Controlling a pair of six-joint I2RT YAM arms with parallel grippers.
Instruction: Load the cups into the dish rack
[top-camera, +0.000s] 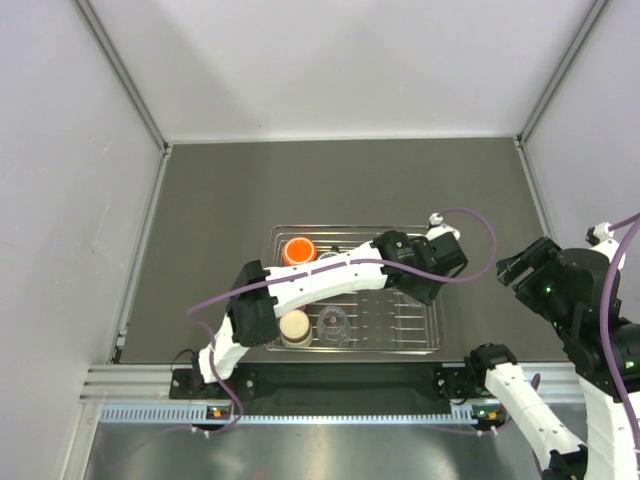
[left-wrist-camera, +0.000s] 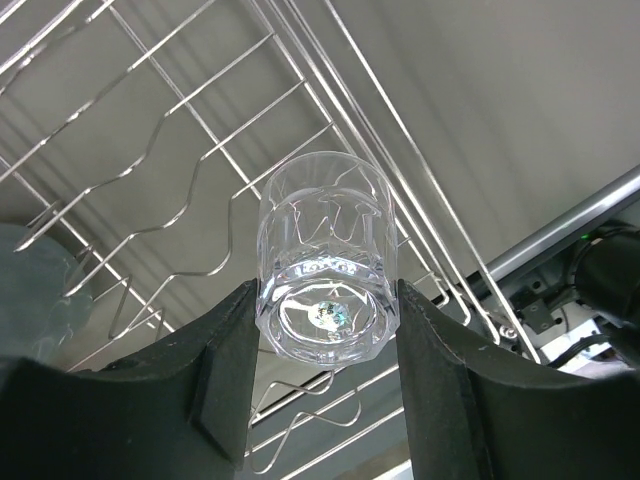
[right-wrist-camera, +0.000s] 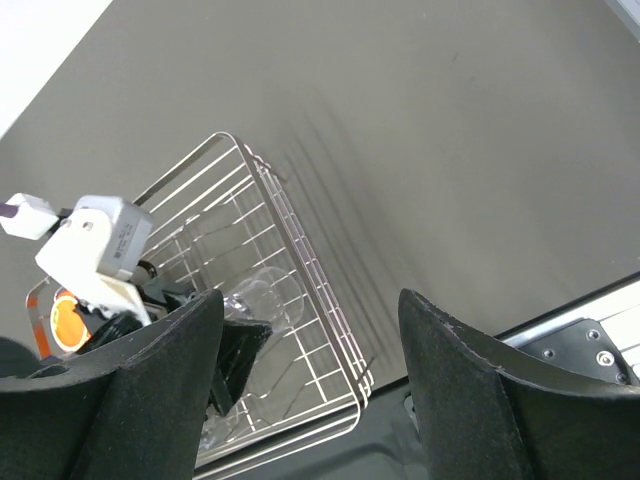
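Observation:
The silver wire dish rack (top-camera: 380, 350) lies mid-table. An orange cup (top-camera: 298, 250) stands in its far left corner, a cream cup (top-camera: 294, 325) and a clear cup (top-camera: 333, 322) at its near left. My left gripper (top-camera: 425, 288) reaches over the rack's right part. In the left wrist view the gripper (left-wrist-camera: 325, 390) is shut on another clear cup (left-wrist-camera: 325, 265), held at its base above the rack's bars (left-wrist-camera: 425, 215). My right gripper (top-camera: 520, 268) is open and empty, right of the rack; the right wrist view (right-wrist-camera: 310, 390) shows the rack (right-wrist-camera: 297, 250) and the held cup (right-wrist-camera: 262, 300).
A grey rounded shape (left-wrist-camera: 30, 300) sits at the left edge of the left wrist view; I cannot tell what it is. White walls stand on three sides. A metal rail (top-camera: 350, 385) runs along the near edge. Dark table surface surrounds the rack.

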